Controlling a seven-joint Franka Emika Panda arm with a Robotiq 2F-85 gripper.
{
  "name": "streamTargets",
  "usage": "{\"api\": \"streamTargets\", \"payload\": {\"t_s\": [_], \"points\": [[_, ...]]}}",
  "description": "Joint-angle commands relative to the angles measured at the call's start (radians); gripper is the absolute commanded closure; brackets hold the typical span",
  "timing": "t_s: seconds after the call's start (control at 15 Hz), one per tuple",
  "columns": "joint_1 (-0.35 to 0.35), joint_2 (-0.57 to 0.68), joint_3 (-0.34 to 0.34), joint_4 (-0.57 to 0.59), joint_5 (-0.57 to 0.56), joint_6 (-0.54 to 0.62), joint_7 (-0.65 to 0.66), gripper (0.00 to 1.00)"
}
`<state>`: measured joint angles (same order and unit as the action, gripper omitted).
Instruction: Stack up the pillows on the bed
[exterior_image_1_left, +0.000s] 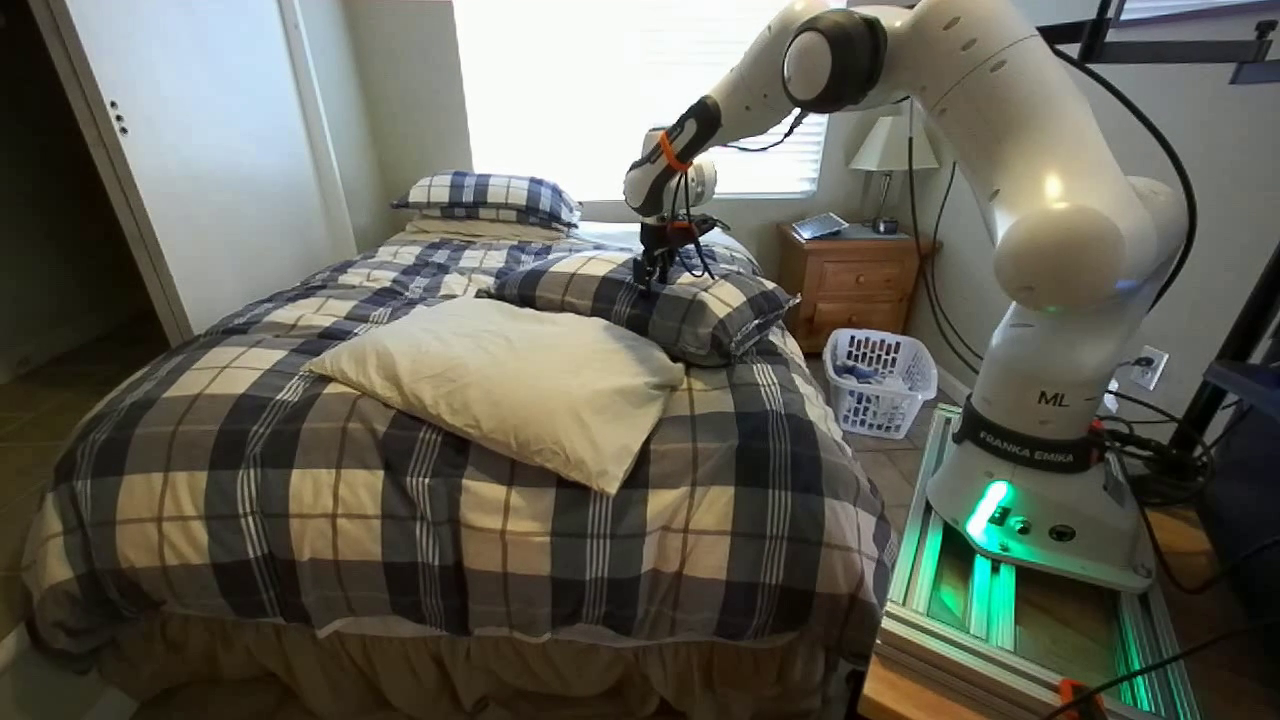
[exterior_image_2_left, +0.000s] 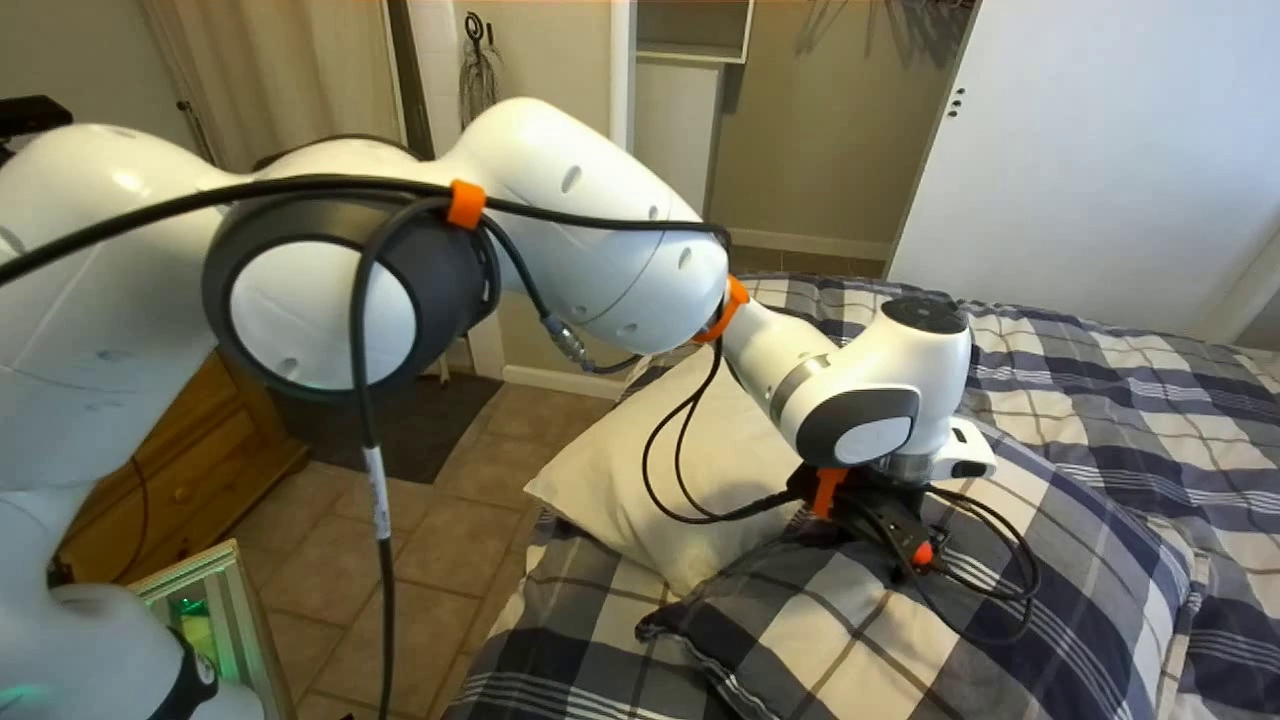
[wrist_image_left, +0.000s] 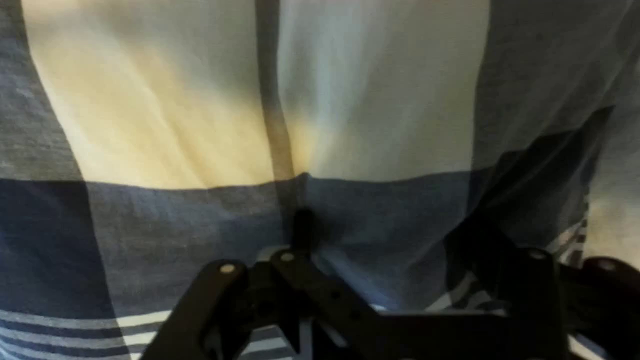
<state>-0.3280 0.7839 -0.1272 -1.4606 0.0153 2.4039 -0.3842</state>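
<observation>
A large cream pillow (exterior_image_1_left: 500, 370) lies flat on the plaid comforter of the bed (exterior_image_1_left: 330, 520); the pillow also shows in an exterior view (exterior_image_2_left: 650, 470). A plaid pillow (exterior_image_1_left: 580, 285) lies beside it, towards the window, close against its edge. That plaid pillow also shows in an exterior view (exterior_image_2_left: 1060, 560) and fills much of the wrist view (wrist_image_left: 165, 125). Another plaid pillow (exterior_image_1_left: 485, 195) rests at the head of the bed. My gripper (exterior_image_1_left: 655, 272) points down at the near plaid pillow. In the wrist view its fingers (wrist_image_left: 385, 230) stand apart with pillow cloth between them; the tips are dark and partly hidden.
A wooden nightstand (exterior_image_1_left: 855, 280) with a lamp (exterior_image_1_left: 890, 165) stands beyond the bed. A white laundry basket (exterior_image_1_left: 880, 385) sits on the floor between bed and arm base. Loose cables (exterior_image_2_left: 690, 450) hang around the wrist.
</observation>
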Motion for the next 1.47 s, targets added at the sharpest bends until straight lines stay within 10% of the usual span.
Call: {"api": "streamTargets", "payload": {"t_s": [0.0, 0.47, 1.4], "points": [[-0.023, 0.061, 0.012, 0.094, -0.018, -0.050, 0.011, 0.55], [-0.074, 0.042, 0.052, 0.133, 0.032, -0.142, -0.017, 0.99], [-0.023, -0.229, 0.016, -0.037, -0.041, -0.123, 0.011, 0.99]]}}
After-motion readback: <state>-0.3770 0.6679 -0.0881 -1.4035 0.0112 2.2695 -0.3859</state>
